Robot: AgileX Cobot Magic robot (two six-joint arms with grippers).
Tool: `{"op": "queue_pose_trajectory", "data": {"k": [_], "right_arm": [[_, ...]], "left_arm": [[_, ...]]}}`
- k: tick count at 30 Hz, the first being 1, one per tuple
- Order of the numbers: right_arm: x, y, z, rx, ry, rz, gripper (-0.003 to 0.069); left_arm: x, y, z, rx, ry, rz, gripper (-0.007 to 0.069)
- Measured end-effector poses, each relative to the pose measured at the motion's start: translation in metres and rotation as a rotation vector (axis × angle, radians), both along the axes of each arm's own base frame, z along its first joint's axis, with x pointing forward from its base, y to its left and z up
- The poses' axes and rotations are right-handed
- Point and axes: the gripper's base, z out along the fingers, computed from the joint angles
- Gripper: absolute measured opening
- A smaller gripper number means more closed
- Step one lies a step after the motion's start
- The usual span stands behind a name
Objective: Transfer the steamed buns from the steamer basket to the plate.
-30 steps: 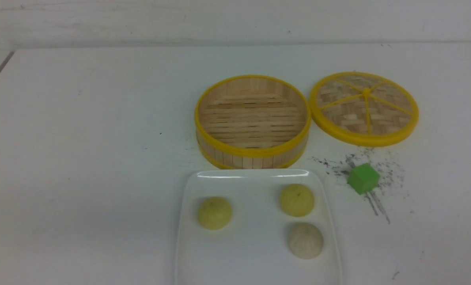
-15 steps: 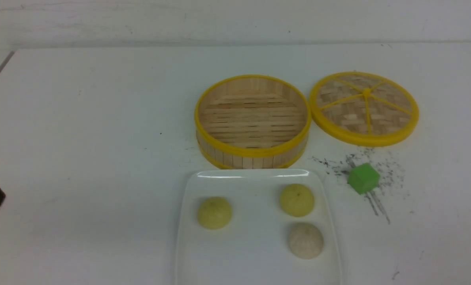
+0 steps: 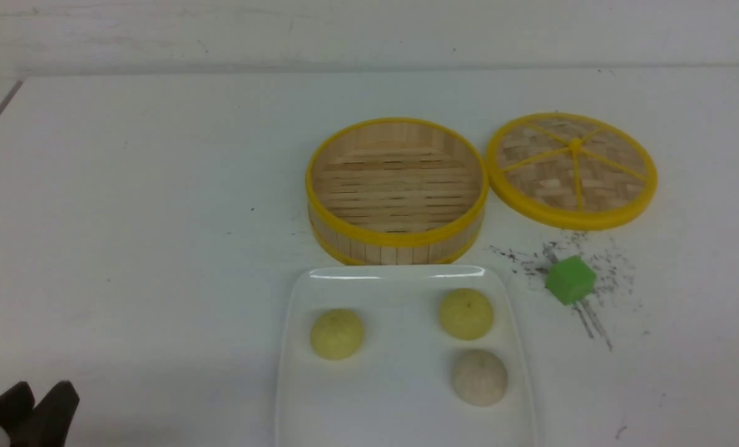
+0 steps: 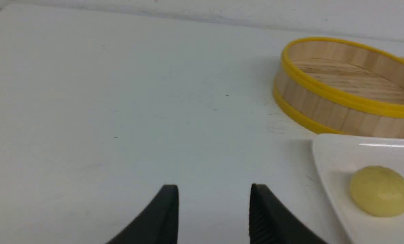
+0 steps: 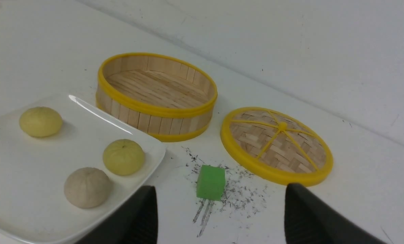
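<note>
All three steamed buns (image 3: 466, 313) are already sitting on the plate (image 3: 400, 403), right of the spread, empty left end effector (image 3: 31, 406); the steamer basket (image 3: 397, 239) is lying bare.

Left gripper (image 4: 213, 217): only fingertips in frame, body cut off; plate (image 4: 327, 152) beside it cropped, one bun (image 4: 380, 190) visible. Right gripper (image 5: 218, 217): fingers cut off at edge. Steamer basket (image 4: 324, 108) far side cropped past left gripper.
</note>
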Motion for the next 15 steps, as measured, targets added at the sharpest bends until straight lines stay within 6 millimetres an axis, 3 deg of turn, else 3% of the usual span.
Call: {"op": "queue_pose_trajectory", "data": {"k": [7, 15], "right_arm": [[0.000, 0.000, 0.000, 0.000, 0.000, 0.000, 0.0494], [0.000, 0.000, 0.000, 0.000, 0.000, 0.000, 0.0494]], "left_arm": [[0.000, 0.014, -0.004, 0.104, 0.036, 0.159, 0.0317], [-0.009, 0.026, -0.015, 0.060, 0.159, 0.312, 0.0317]]}}
